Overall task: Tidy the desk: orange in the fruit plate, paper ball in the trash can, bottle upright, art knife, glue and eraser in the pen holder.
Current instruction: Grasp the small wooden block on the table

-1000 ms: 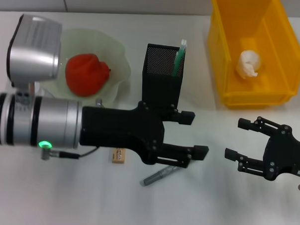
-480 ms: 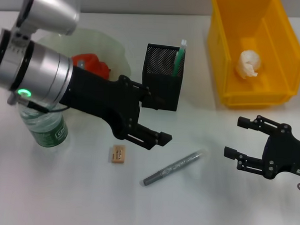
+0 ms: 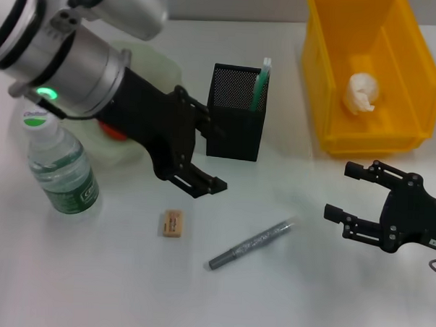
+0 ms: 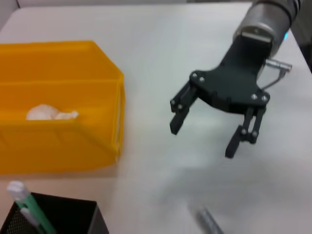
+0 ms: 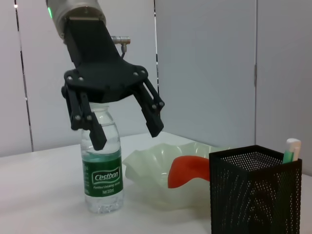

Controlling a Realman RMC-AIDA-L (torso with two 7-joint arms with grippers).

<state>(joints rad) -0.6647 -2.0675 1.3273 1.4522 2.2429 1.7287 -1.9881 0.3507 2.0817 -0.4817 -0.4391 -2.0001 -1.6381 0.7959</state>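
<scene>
The scene is brightly and evenly lit from overhead. Only soft, faint shadows are cast on the white worktop [image 3: 306,298]. The left wrist view is slightly blurred.

A plain white worktop [image 3: 125,290] fills nearly the whole head view, smooth and matt, with soft diffuse shadows and no hard highlights, so the light reads as even and overhead. Along the far edge of the worktop a thin strip of pale grey wall [image 3: 232,3] shows, split by a faint vertical seam. The right wrist view looks across the same white surface to a backdrop of light grey wall panels [image 5: 204,68], divided by narrow dark vertical joints. In the left wrist view the worktop ends at its far edge, with a dark sliver beyond it at one corner.
</scene>
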